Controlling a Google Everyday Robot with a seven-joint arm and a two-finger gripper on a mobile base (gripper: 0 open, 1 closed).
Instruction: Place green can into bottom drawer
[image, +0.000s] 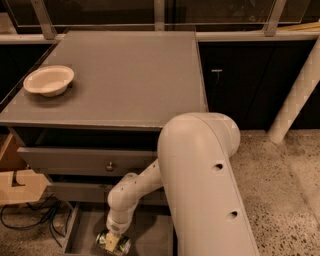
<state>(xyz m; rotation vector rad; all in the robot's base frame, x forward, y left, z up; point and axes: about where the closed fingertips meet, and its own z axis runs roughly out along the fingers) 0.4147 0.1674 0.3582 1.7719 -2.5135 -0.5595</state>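
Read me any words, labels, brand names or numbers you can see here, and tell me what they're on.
No text can be read anywhere.
green can, at the gripper low over the bottom drawer: white patches, nothing legible.
cream bowl: plain, no marking.

The shiny green can (111, 244) is held tilted in the gripper (115, 237), inside the open bottom drawer (150, 233), near left.

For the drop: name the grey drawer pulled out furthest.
The lowest wide grey drawer: its floor and side walls show, beneath the gripper holding the shiny green can.
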